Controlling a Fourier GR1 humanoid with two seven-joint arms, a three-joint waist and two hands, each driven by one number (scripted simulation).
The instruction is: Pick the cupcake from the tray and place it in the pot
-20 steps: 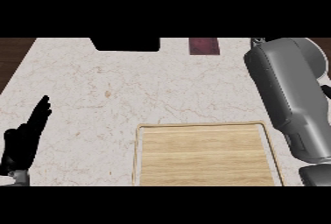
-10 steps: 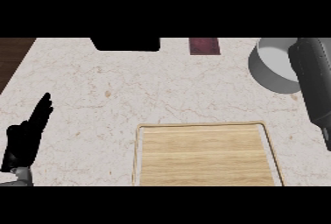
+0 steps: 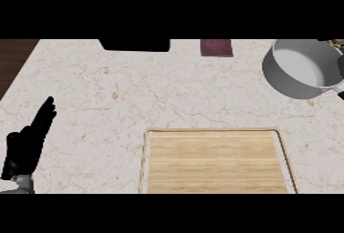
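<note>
1. A single view from the robot's head looks steeply down onto the top of a pale marble counter (image 3: 134, 91).
2. The camera faces away from the robot. The counter's far edge runs along the top of the frame, where a black shape (image 3: 134, 44) and a dark red square (image 3: 216, 47) sit.
3. The framing is close. The wooden tray (image 3: 215, 164) is cut by the lower edge and the grey pot (image 3: 285, 77) by the right edge.
4. The left hand (image 3: 27, 145) shows at lower left, fingers straight. A strip of dark wood (image 3: 13, 54) lies beyond the counter's left edge.
</note>
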